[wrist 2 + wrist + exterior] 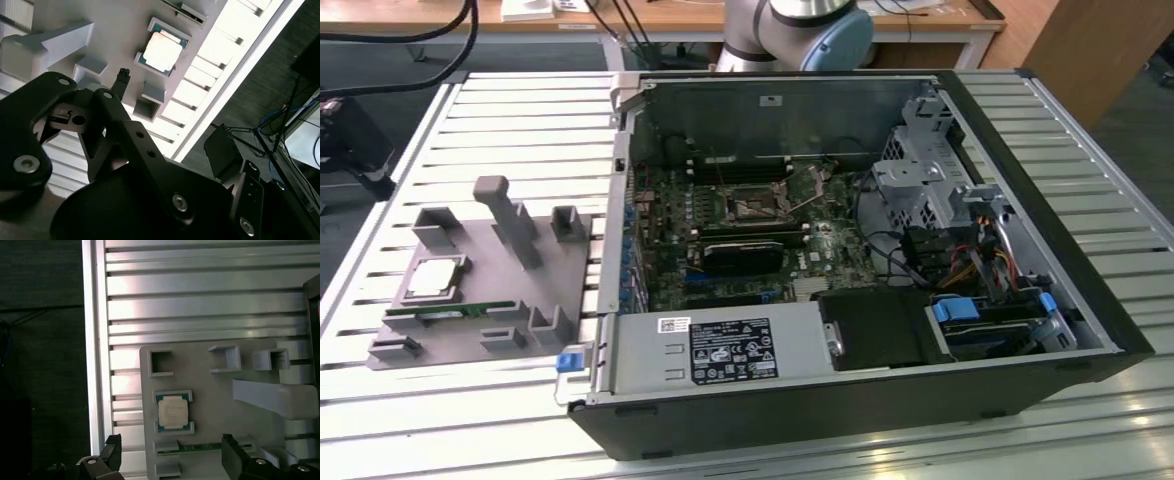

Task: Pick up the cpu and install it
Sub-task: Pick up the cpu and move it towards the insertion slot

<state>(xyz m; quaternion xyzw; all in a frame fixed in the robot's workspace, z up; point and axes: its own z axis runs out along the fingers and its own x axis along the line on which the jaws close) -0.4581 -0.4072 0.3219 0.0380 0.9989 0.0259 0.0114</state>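
One cpu (431, 277), one memory stick (440, 311), one grey tray (487, 285), one open computer case (854, 405)

Slatted metal table (440, 420) with a grey plastic tray (474, 288) beside an open computer case (854, 410).

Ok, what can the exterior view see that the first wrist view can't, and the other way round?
Exterior view: the open computer case with its motherboard, and the arm's base beyond it. First wrist view: the open gripper, hanging over the grey tray. Both: the cpu lying in that tray, beside the green memory stick.
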